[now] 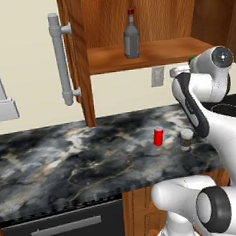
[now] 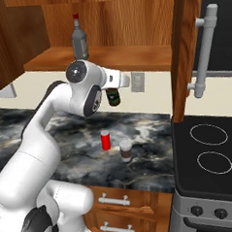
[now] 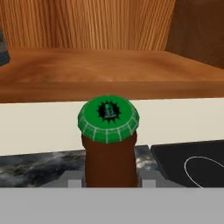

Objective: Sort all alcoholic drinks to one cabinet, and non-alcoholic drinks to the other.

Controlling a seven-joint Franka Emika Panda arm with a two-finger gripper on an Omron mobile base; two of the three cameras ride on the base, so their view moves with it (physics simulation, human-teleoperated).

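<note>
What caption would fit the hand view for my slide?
Claw shut on the beer bottle, green cap up, held just below the wooden cabinet shelf.

I can read no words or numbers anywhere. The nearest thing to a sign is on the green cap (image 3: 109, 118) of the beer bottle (image 3: 109, 164) in front of my hand camera: a small black emblem in the middle, ringed by thin pale lines running out to the crimped edge. It may hold lettering, but it is too blurred for me to make out. The bottle's green label (image 2: 114, 97) shows in the right base view only as a dark green patch, with nothing legible on it.
</note>
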